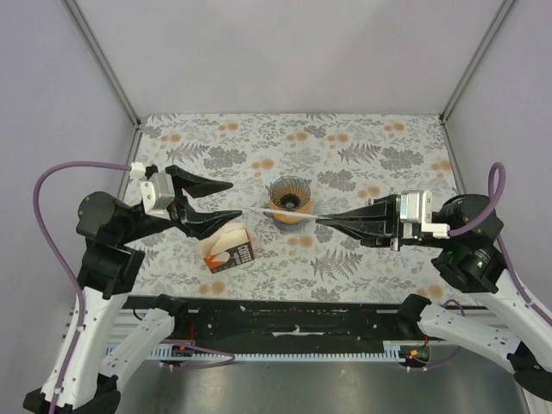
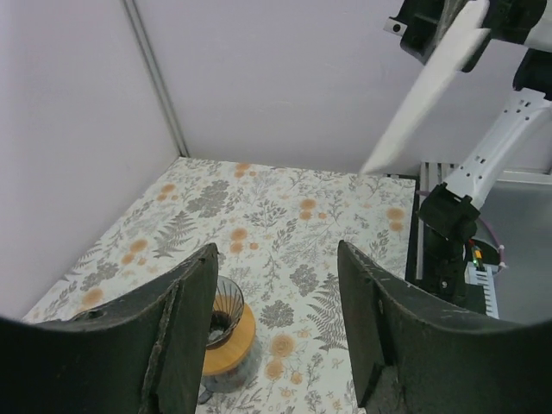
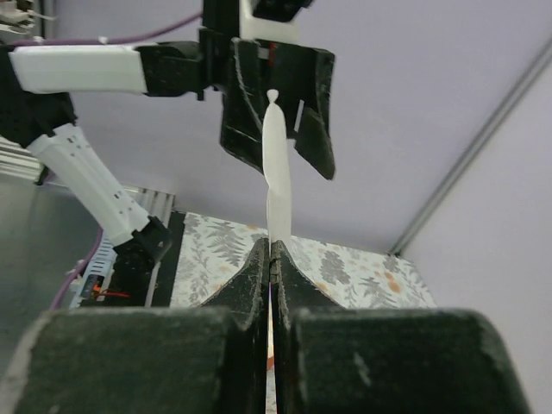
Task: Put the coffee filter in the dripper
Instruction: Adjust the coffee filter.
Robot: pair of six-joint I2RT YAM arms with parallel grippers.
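Orange-and-white COFFEE carton (image 1: 231, 247) lies nearest, at 7 o'clock of the wire dripper (image 1: 290, 200). Over the dripper, the right pincer (image 1: 321, 221) pinches the flattened coffee filter (image 3: 276, 181). The left pincer (image 1: 235, 199), at 9 o'clock, stands spread and empty. The filter is lifted but not yet seated.

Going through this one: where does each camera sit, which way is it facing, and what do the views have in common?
Top external: above and behind the bases, looking down at the table; left arm and right arm both show.
Left wrist: on the left arm, facing across the table toward the right arm; the left tool, jaws open, frames the dripper.
Right wrist: on the right arm, facing the left arm; the right tool pinches the coffee filter edge-on.
Shared: the coffee filter shows in all three; each wrist view shows the opposite tool.
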